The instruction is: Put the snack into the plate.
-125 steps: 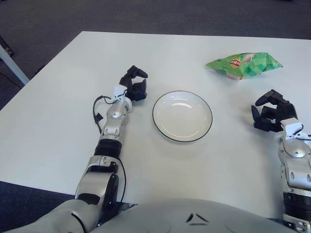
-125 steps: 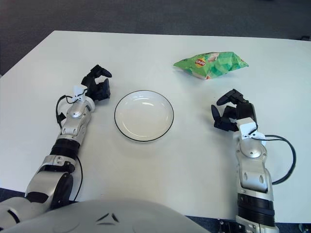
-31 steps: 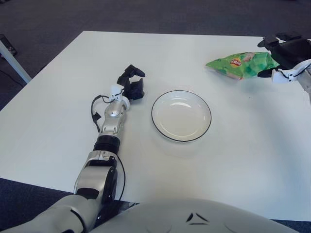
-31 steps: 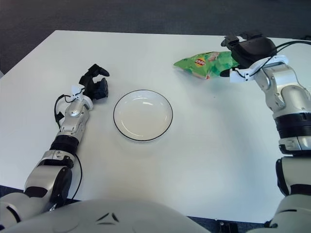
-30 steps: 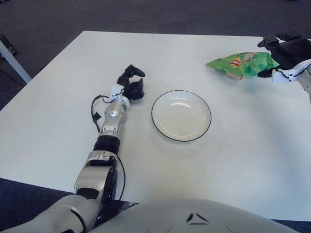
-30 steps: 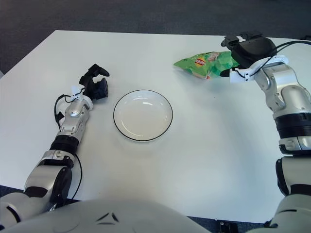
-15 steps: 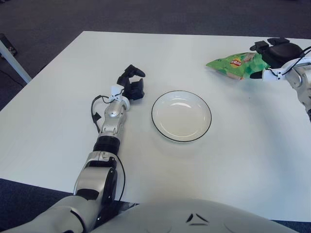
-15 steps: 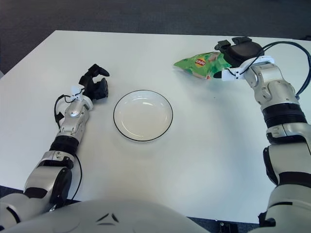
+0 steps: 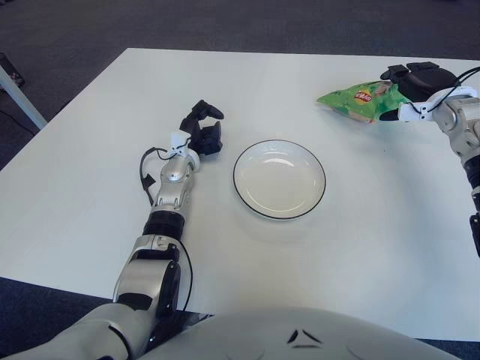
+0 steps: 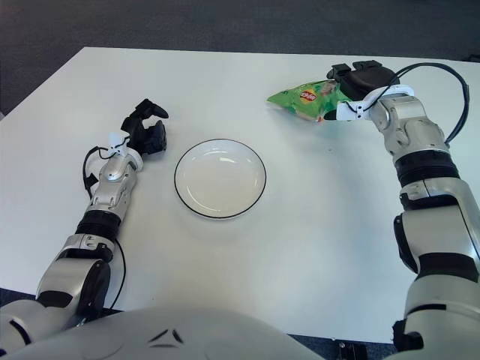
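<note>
Robot hand, right (image 10: pixel 358 79): your fingers drape over the right end of the green snack bag (image 10: pixel 311 98); whether they clamp it, you cannot tell. Counter (image 9: pixel 375 225), white; empty plate (image 9: pixel 279 178) at centre; bag lies far right; left robot hand (image 9: pixel 202 132), curled, left of plate.

I am stretching my right arm forward and to the far right, with the elbow bent and the forearm angling inward. My right hand (image 10: pixel 358 79) is turned palm down, and its dark fingers (image 10: pixel 339 72) are curving downward. My left arm is lying extended forward on my left side, almost straight from the elbow to the wrist. My left hand (image 10: pixel 148 128) is pointing away from me, with its fingers curled and holding nothing.
</note>
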You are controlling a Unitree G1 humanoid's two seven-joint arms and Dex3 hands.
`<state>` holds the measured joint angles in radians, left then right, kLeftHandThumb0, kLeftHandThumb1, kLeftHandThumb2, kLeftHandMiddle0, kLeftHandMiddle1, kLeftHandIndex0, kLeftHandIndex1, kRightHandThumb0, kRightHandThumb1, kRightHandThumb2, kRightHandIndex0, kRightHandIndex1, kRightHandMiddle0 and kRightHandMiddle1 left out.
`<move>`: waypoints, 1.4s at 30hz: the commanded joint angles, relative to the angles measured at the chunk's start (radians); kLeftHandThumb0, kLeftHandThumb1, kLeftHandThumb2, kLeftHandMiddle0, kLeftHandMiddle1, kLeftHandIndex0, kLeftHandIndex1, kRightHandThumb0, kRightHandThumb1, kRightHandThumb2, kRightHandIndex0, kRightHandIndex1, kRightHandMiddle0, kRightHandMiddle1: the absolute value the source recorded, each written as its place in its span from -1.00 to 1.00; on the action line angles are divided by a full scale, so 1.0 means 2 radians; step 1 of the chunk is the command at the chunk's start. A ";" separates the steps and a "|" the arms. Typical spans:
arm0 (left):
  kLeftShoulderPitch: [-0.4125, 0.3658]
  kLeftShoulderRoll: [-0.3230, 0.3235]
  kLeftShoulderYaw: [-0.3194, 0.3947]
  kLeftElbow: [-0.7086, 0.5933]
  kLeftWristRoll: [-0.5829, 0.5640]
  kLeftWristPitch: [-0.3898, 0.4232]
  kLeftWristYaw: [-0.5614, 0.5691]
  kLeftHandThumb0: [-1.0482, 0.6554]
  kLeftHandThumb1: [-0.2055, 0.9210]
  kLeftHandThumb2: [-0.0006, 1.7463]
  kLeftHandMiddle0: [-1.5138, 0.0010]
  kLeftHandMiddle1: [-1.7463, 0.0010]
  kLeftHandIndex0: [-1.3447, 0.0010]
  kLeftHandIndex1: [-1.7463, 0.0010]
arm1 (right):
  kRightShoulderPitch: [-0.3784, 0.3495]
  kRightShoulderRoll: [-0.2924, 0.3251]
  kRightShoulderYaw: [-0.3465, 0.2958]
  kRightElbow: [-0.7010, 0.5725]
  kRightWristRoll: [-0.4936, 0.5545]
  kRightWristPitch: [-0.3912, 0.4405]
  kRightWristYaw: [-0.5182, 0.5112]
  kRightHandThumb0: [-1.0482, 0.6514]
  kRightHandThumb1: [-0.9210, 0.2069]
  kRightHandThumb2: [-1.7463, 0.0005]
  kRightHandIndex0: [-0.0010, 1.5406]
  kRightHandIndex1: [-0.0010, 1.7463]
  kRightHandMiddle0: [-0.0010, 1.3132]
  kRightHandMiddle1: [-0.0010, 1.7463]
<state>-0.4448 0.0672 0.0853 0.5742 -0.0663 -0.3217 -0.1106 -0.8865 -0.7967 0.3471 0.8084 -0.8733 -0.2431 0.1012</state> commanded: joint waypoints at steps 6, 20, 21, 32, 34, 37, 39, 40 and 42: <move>0.049 -0.004 -0.001 0.007 0.001 0.010 0.000 -0.26 0.29 0.21 -0.61 -1.00 0.32 -1.00 | -0.023 0.030 0.020 0.047 0.002 0.014 -0.017 -0.90 -1.00 0.65 -0.68 -0.89 -1.00 -0.19; 0.057 -0.002 0.001 -0.007 -0.001 0.017 0.000 -0.26 0.32 0.20 -0.60 -1.00 0.34 -1.00 | -0.032 0.069 0.051 0.121 -0.004 0.034 -0.078 -1.00 -1.00 0.67 -0.68 -0.23 -1.00 -0.26; 0.058 -0.002 0.001 -0.007 -0.001 0.018 -0.001 -0.26 0.32 0.20 -0.60 -1.00 0.34 -1.00 | -0.032 0.072 0.054 0.127 -0.005 0.035 -0.084 -1.00 -1.00 0.67 -0.69 -0.22 -1.00 -0.26; 0.056 0.000 0.002 -0.001 -0.005 0.013 -0.007 -0.26 0.33 0.19 -0.60 -1.00 0.34 -1.00 | -0.050 0.109 0.098 0.214 -0.016 0.061 -0.148 -0.88 -1.00 0.63 -0.77 -0.74 -1.00 -0.32; 0.055 0.001 0.002 0.000 -0.004 0.012 -0.007 -0.26 0.33 0.18 -0.61 -1.00 0.34 -1.00 | -0.051 0.113 0.102 0.220 -0.013 0.064 -0.153 -0.87 -1.00 0.61 -0.79 -0.79 -1.00 -0.31; 0.055 0.001 0.001 0.004 -0.001 0.008 -0.006 -0.26 0.33 0.18 -0.61 -1.00 0.35 -1.00 | -0.049 0.123 0.107 0.230 -0.011 0.075 -0.165 -0.86 -1.00 0.59 -0.81 -0.83 -1.00 -0.30; 0.054 0.001 0.001 0.005 0.000 0.006 -0.005 -0.26 0.33 0.18 -0.61 -1.00 0.35 -1.00 | -0.049 0.128 0.111 0.236 -0.011 0.081 -0.171 -0.84 -1.00 0.59 -0.82 -0.85 -1.00 -0.28; 0.055 0.001 0.000 0.006 0.001 0.004 -0.005 -0.25 0.33 0.18 -0.61 -1.00 0.35 -1.00 | -0.047 0.133 0.115 0.245 -0.013 0.088 -0.180 -0.84 -1.00 0.59 -0.82 -0.86 -1.00 -0.28; 0.054 0.001 -0.001 0.009 0.002 0.001 -0.004 -0.25 0.34 0.18 -0.61 -1.00 0.35 -1.00 | -0.043 0.140 0.122 0.265 -0.018 0.099 -0.198 -0.80 -0.99 0.62 -0.80 -0.87 -1.00 -0.25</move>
<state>-0.4227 0.0759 0.0858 0.5426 -0.0690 -0.3019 -0.1164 -0.9984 -0.5526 0.5651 1.2784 -0.8931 -0.0730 -0.2750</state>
